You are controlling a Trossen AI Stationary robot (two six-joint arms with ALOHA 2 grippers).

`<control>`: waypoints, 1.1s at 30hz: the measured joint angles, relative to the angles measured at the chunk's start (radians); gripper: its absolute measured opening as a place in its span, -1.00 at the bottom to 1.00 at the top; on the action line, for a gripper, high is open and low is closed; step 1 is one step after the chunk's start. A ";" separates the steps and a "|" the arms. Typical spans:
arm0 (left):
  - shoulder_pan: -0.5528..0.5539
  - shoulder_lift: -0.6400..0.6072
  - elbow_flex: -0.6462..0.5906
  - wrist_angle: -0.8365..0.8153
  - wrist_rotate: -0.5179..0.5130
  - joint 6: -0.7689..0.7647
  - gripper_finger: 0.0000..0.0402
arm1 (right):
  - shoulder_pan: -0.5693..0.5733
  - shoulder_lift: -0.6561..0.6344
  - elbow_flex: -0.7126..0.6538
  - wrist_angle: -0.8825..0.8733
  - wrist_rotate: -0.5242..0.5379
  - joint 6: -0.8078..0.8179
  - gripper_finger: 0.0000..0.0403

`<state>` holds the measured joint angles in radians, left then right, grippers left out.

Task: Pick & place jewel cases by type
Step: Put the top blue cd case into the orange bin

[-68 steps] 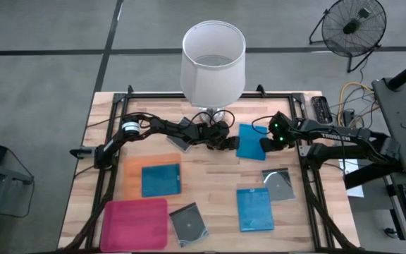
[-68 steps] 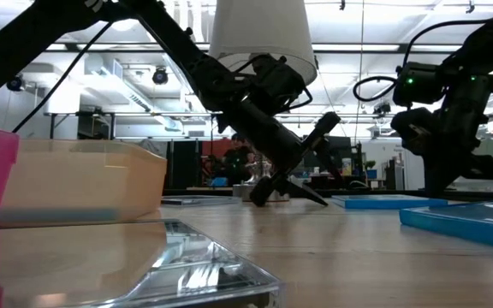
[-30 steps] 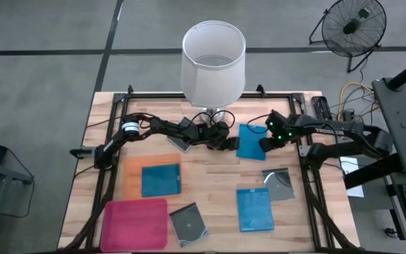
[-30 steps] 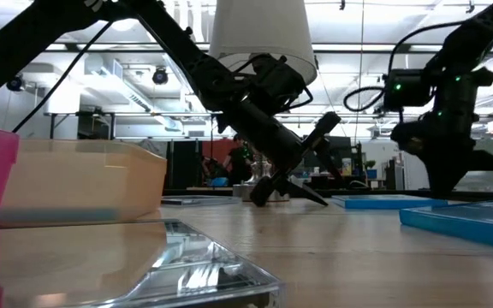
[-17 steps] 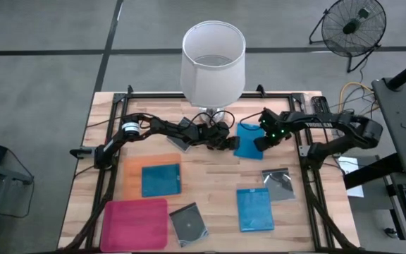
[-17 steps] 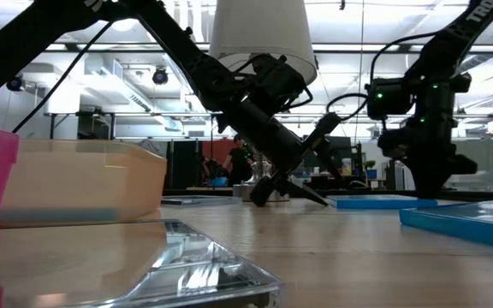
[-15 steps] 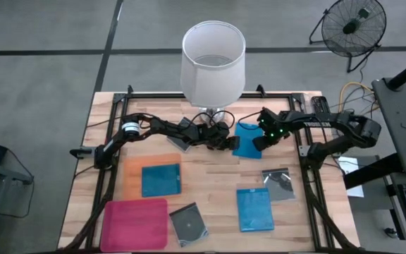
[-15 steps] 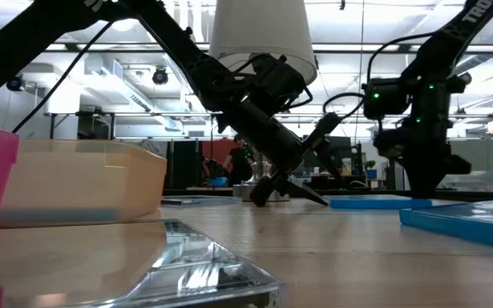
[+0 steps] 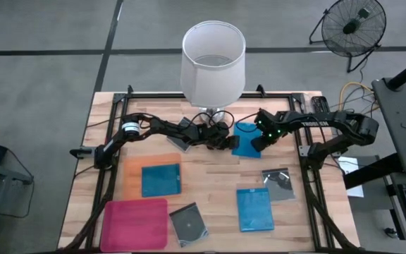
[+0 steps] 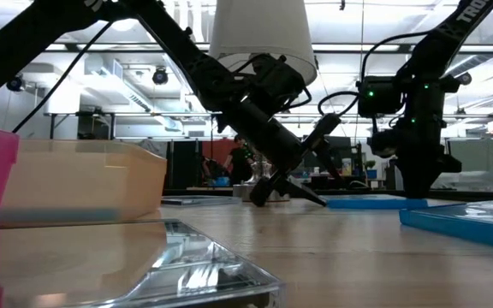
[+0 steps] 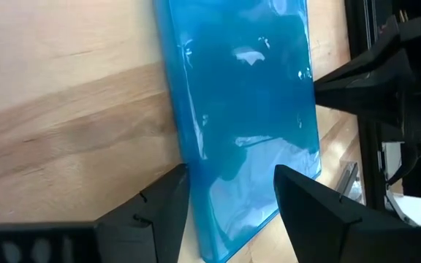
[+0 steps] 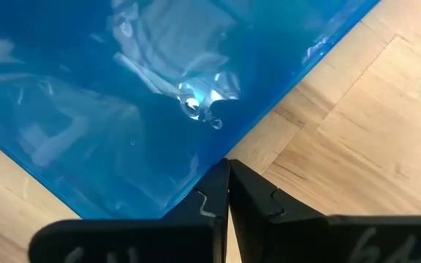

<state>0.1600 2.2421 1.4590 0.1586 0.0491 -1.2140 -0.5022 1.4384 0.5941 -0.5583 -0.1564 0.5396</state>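
Note:
A solid blue jewel case [image 9: 242, 138] lies flat on the table's far middle. My left gripper [image 11: 232, 172] reaches in from the left, open, with the case's left edge [image 11: 196, 190] between its fingers; I cannot tell whether they touch it. My right gripper [image 12: 227, 164] is shut at the case's right edge. Another blue case [image 9: 161, 180] lies in the orange tray [image 9: 129, 176], and a third [image 9: 254, 208] lies near the front right. Grey-transparent cases lie at the front middle [image 9: 189, 224], at the right [image 9: 279, 183] and under my left arm [image 9: 180, 141]. My right gripper pushes with its shut fingertips [image 12: 218, 183] against the blue case's right edge [image 12: 218, 150], near a corner. The fingers come steeply from above, pointing down at the table beside the case. The case lies flat on the wood.
A magenta-pink tray [image 9: 136, 222] sits at the front left. A white lampshade-like cylinder [image 9: 213, 60] stands over the far middle. Black frame rails [image 9: 309, 190] run along the table's sides. Bare wood lies between the trays and the front blue case.
My right gripper has moved toward the table's left, up to the blue case's right edge, staying shut. The case has slid a little along the table toward my left gripper.

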 joint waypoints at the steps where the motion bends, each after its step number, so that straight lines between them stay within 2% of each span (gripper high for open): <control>1: 0.000 0.000 0.000 0.003 -0.001 -0.001 -0.10 | 0.000 0.000 0.000 0.000 -0.001 0.001 -0.96; 28: -0.004 0.000 0.030 -0.007 0.060 -0.046 -0.10 | 0.001 0.001 -0.002 0.004 -0.033 -0.001 -0.96; 33: -0.021 -0.001 0.031 0.124 0.167 -0.073 -0.10 | 0.006 0.006 -0.002 0.069 -0.082 -0.004 -0.96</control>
<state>0.1391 2.2414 1.4895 0.2824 0.2157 -1.2865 -0.4965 1.4440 0.5926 -0.4892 -0.2388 0.5358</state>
